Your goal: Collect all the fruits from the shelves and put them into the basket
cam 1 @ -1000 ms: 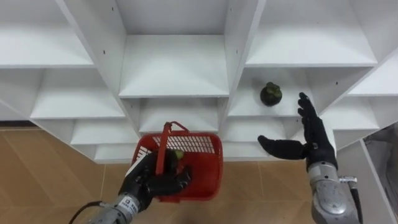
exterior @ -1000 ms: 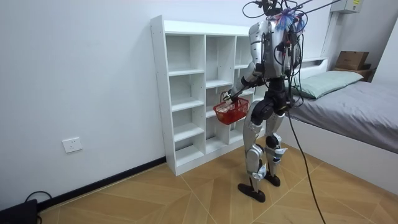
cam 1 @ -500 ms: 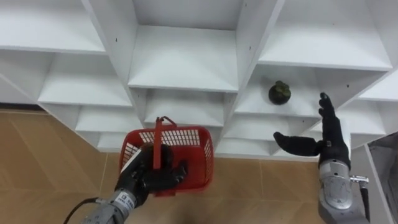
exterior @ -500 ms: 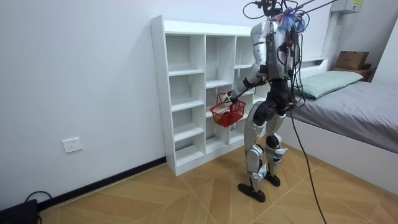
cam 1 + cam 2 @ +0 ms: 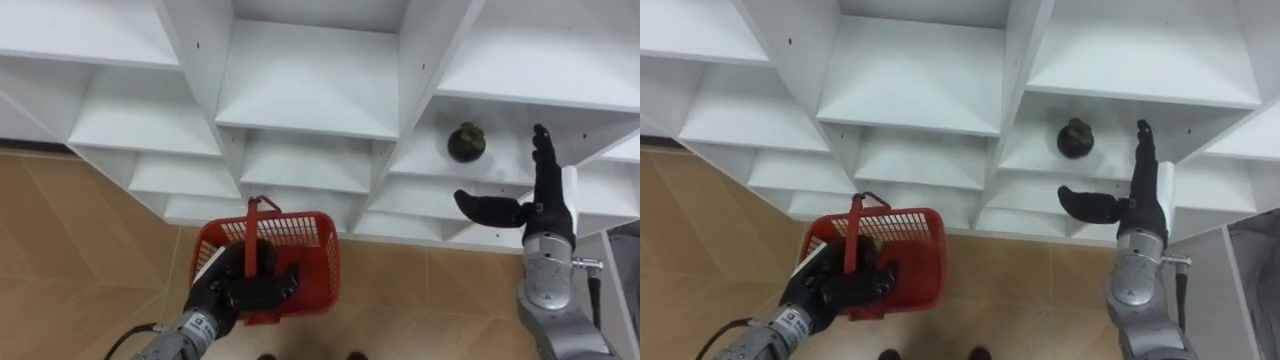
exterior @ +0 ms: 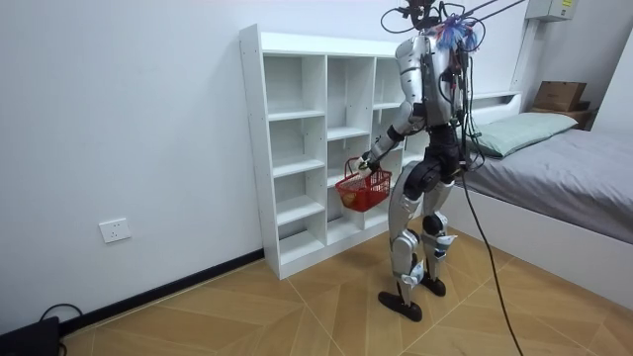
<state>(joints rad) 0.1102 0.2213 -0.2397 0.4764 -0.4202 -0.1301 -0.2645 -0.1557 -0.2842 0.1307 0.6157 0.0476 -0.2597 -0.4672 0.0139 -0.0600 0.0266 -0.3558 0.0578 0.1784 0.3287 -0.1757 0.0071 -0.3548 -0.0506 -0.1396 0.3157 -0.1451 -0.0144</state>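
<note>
A dark green round fruit (image 5: 466,142) (image 5: 1075,138) lies on a shelf in the right column of the white closet (image 5: 320,90). My right hand (image 5: 540,200) (image 5: 1137,195) is raised just right of and below it, open, fingers straight and thumb spread, apart from the fruit. My left hand (image 5: 243,290) (image 5: 840,285) is shut on the upright handle of a red plastic basket (image 5: 305,255) (image 5: 912,250), held below the shelves over the wooden floor. Something small and greenish lies in the basket, mostly hidden by my hand. In the room view I stand facing the closet (image 6: 297,148), basket (image 6: 364,188) at hip height.
The other shelf compartments are bare. A bed (image 6: 564,168) with a pillow stands behind me at the room view's right. Wooden floor (image 5: 80,260) runs below the closet.
The eye view has shifted, so the shelves and fruit sit further right and higher. My right hand has shifted slightly beside the fruit's shelf. The basket has swung slightly lower and left.
</note>
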